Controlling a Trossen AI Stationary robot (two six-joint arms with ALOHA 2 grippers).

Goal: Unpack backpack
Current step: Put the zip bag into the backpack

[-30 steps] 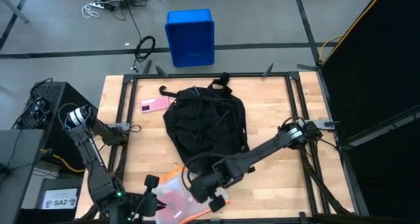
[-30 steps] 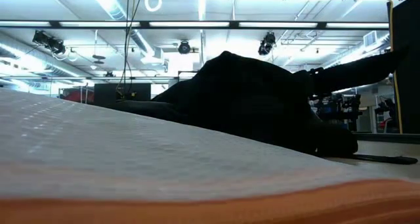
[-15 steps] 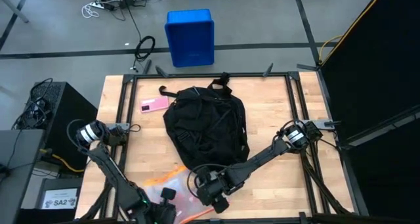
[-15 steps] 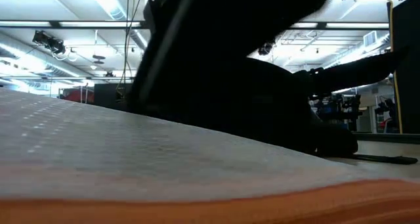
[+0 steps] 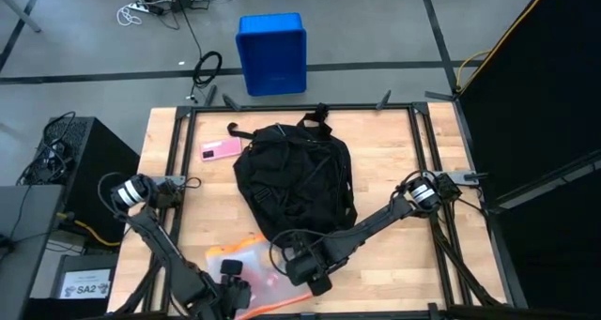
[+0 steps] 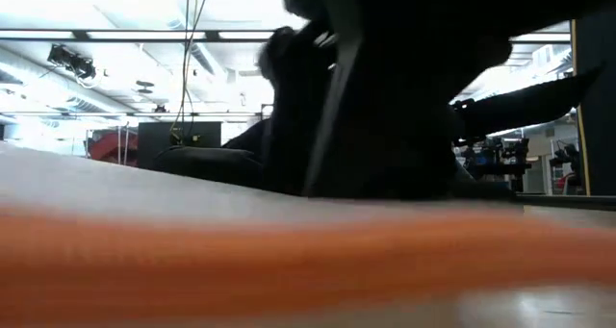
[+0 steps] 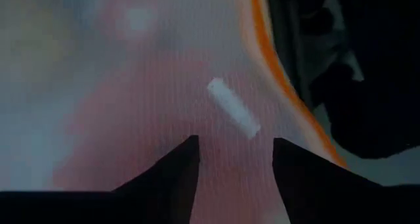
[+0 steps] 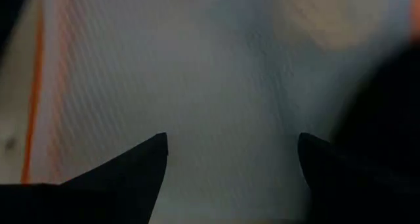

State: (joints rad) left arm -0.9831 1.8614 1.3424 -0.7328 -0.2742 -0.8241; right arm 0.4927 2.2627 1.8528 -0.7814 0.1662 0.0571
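Plainly, both pincers stand parted over the clear orange-edged pouch [image 5: 252, 275] at the desk's near edge, neither one grasping it. In the left wrist view the left pincer [image 7: 235, 159] shows its fingers apart above the mesh with a small white tab between them; in the right wrist view the right pincer [image 8: 231, 159] is spread wide over the same sheet. From above, the left pincer [image 5: 232, 286] sits at the pouch's near-left part and the right pincer [image 5: 310, 271] at its right end, just beside the backpack [image 5: 295, 179].

The backpack lies mid-desk, toward the far edge, with a pink item [image 5: 221, 150] beside it near the far-left corner.

Risks, as I judge them: the pouch lies close to the near edge, so a careless brush on lifting away could push it off the desk. The right arm lies along the backpack's near-right side and could snag a strap. The two pincers are near each other and could clash.

Open room lies along the desk's right side and the near-right corner.
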